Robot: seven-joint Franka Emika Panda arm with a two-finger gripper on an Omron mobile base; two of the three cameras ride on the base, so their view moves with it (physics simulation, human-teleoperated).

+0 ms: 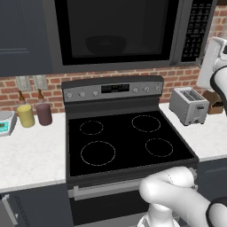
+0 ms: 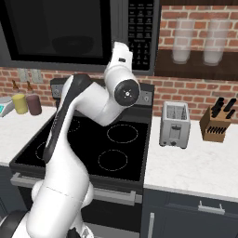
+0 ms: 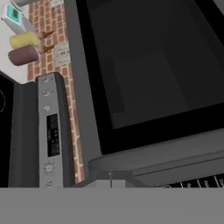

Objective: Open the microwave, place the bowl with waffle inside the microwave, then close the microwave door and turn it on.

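The microwave [image 1: 119,33] hangs above the stove, and the microwave door [image 2: 56,32] is shut flat against it. Through the black glass a dark round bowl [image 1: 105,44] shows dimly inside, and the same bowl [image 2: 72,44] appears in the right base view. The waffle is hidden behind the dark glass. My hand [image 2: 122,56] is raised to the microwave's lower right, by the grey bar handle [image 3: 157,161] and the column of buttons [image 2: 141,28]. In the hand view my gripper [image 3: 110,178] is shut with nothing in it, close to the handle.
A black stove top [image 1: 126,142] lies below, with a knob panel [image 1: 113,90]. A silver toaster [image 2: 175,124] and a knife block [image 2: 217,124] stand on the right counter. Yellow [image 1: 25,115] and maroon [image 1: 44,114] cups stand on the left counter beside a small scale [image 1: 5,123].
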